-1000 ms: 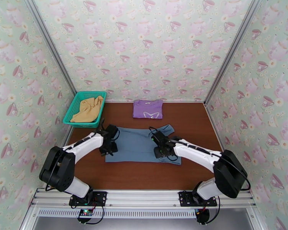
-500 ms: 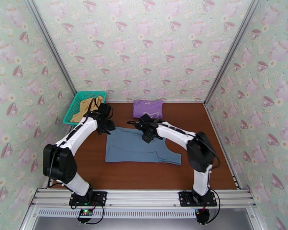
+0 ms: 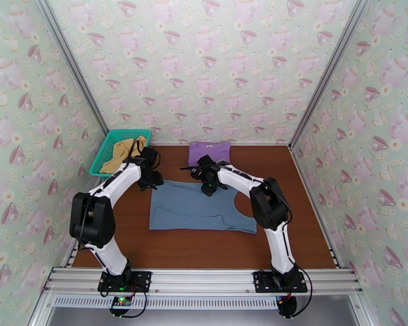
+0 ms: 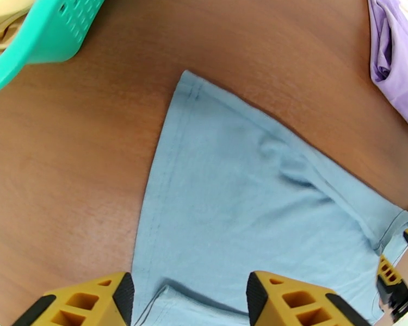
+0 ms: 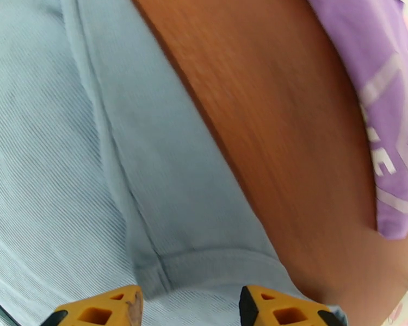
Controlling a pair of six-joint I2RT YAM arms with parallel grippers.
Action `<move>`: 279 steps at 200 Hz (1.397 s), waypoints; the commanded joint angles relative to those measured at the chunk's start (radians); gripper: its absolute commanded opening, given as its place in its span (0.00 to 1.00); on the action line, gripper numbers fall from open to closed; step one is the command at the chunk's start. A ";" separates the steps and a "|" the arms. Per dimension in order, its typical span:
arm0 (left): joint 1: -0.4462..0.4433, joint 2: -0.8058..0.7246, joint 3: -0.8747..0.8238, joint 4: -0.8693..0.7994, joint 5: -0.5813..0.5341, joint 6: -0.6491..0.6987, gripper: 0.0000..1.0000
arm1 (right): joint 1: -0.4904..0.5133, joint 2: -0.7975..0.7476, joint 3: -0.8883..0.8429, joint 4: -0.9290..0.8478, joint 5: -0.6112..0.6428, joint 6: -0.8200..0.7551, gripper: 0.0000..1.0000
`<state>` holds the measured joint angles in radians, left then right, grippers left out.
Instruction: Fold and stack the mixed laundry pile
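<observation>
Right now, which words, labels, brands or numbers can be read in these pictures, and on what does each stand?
None can be read in full.
Purple T-shirt: its pale print has a shape like "E", cut off and blurred; in the top view it is too small.
Grey-blue piece, teal basket: no text seen.

Left pincer (image 3: pixel 149 179) and right pincer (image 3: pixel 208 186) — both parted, pointing down, stretched far forward.

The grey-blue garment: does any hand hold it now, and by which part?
Nothing is held. The left hand and the right hand are both open over the grey-blue garment, near its far edge.
</observation>
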<state>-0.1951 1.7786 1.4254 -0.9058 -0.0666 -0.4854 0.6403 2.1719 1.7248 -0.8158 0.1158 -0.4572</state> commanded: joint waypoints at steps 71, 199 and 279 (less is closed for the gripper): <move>0.040 0.183 0.154 0.047 0.046 0.037 0.65 | 0.004 0.106 0.121 -0.056 -0.004 0.002 0.00; 0.071 0.488 0.406 -0.036 0.055 -0.031 0.64 | 0.004 0.062 0.104 -0.065 0.016 -0.017 0.00; 0.059 0.569 0.423 -0.043 0.070 -0.041 0.18 | 0.004 0.061 0.089 -0.059 -0.012 -0.003 0.00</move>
<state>-0.1242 2.2913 1.8435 -0.9466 -0.0349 -0.5255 0.6403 2.2513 1.8194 -0.8593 0.1230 -0.4610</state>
